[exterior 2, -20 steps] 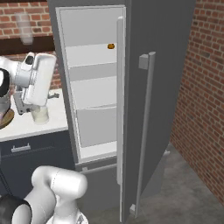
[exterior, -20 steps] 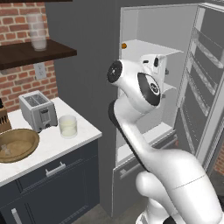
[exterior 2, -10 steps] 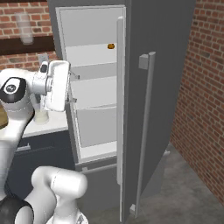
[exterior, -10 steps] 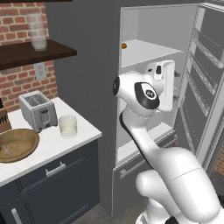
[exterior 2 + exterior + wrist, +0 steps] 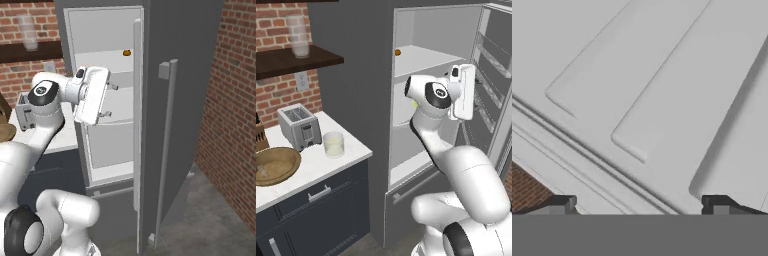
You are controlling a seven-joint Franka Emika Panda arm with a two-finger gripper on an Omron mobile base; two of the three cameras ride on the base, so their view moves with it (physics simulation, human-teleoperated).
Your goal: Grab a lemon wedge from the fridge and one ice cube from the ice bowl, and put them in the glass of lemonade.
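The dark grey fridge (image 5: 351,75) stands open, its door (image 5: 182,100) swung wide. My gripper (image 5: 109,100) is open and empty, level with the middle shelf (image 5: 120,102) and pointing at the inside of the open door. In the hand view both fingertips (image 5: 559,204) stand wide apart before white ribbed panels. A tiny yellow-green sliver (image 5: 414,104), possibly the lemon wedge, peeks out beside my arm. The glass of lemonade (image 5: 333,143) stands on the counter near the fridge. At the counter's left lies the wooden ice bowl (image 5: 276,165).
A small round orange item (image 5: 397,51) sits on the top fridge shelf. A toaster (image 5: 300,126) stands behind the bowl. A frosted glass (image 5: 298,36) rests on the dark wall shelf. The fridge door's long handle (image 5: 165,150) is to my right, with a brick wall (image 5: 230,100) beyond.
My arm has swung right, from in front of the counter side to the fridge opening. The hand now faces the inside of the open door. The gripper stays open.
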